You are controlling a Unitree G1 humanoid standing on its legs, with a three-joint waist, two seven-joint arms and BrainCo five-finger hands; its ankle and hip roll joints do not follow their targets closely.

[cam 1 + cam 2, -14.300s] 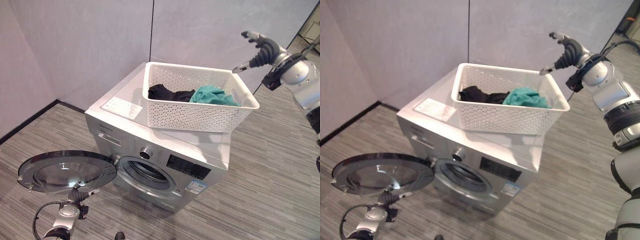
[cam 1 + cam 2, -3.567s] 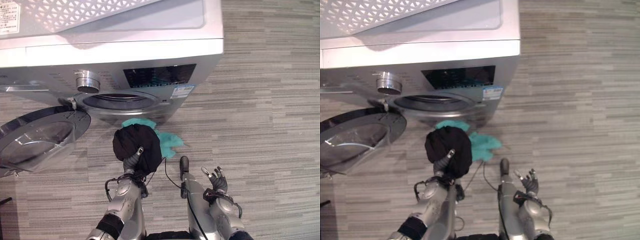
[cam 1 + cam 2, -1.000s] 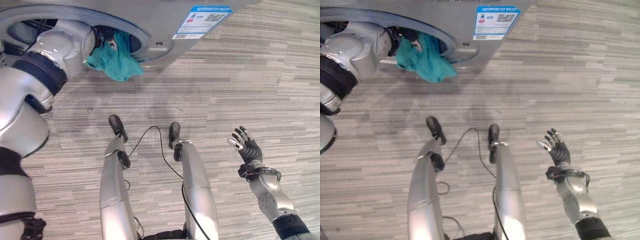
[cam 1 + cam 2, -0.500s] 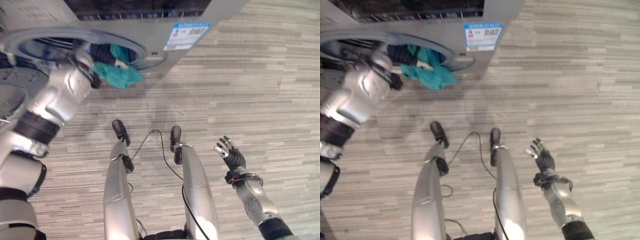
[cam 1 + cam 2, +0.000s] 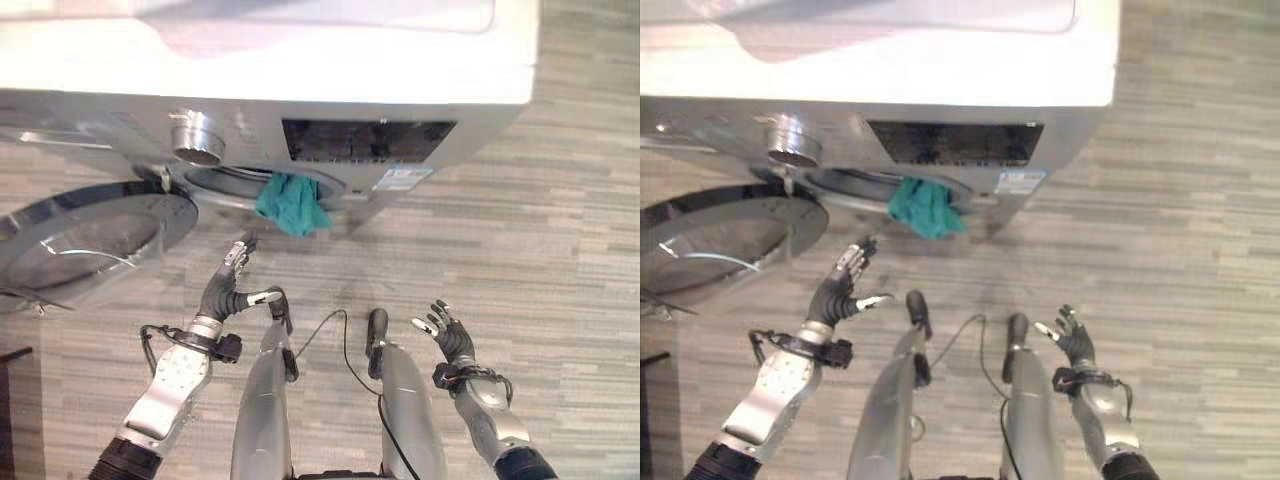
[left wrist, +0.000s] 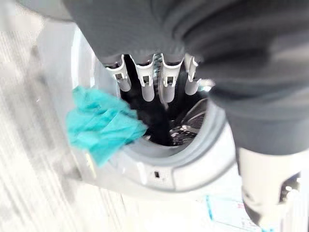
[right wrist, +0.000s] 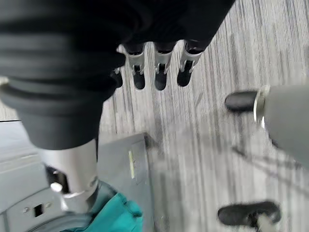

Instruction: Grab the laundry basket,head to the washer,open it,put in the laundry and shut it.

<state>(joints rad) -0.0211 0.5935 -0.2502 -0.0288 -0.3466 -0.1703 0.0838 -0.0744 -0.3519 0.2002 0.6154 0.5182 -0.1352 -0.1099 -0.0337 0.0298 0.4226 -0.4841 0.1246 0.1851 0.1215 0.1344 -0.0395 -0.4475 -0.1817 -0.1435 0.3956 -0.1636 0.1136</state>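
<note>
One teal garment (image 5: 291,205) is left draped over the washer (image 5: 420,100) opening's rim, half loaded; left hand (image 5: 228,290) and right hand (image 5: 452,342) are held spread, empty.

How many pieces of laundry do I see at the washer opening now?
2: a teal cloth hanging over the lower rim of the washer opening, and a black garment inside the drum behind it. More may lie hidden deeper inside.

Teal cloth (image 5: 291,206) hangs (half out) from the open washer (image 5: 420,90) drum.
</note>
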